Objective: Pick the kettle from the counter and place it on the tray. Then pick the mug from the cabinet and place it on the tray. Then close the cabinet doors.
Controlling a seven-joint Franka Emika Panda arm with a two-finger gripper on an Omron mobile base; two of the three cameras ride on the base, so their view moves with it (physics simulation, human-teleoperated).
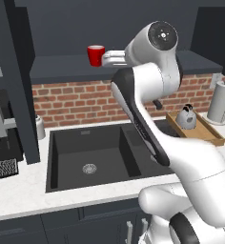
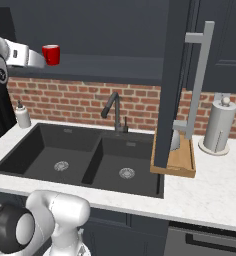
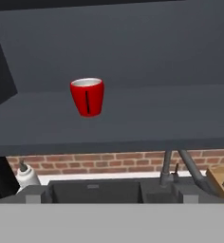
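Gripper (image 3: 112, 197) level with cabinet (image 3: 133, 123) shelf, finger spread not discernible | red mug (image 3: 87, 96) upright on shelf, ahead and left | kettle (image 1: 186, 116) on tray (image 1: 214, 136) | centre on mug, advance level, close at mid-height.

Both base views look forward and down over the sink (image 1: 90, 157), from left and right; the hand view faces the cabinet shelf (image 3: 133, 118), apparently near.
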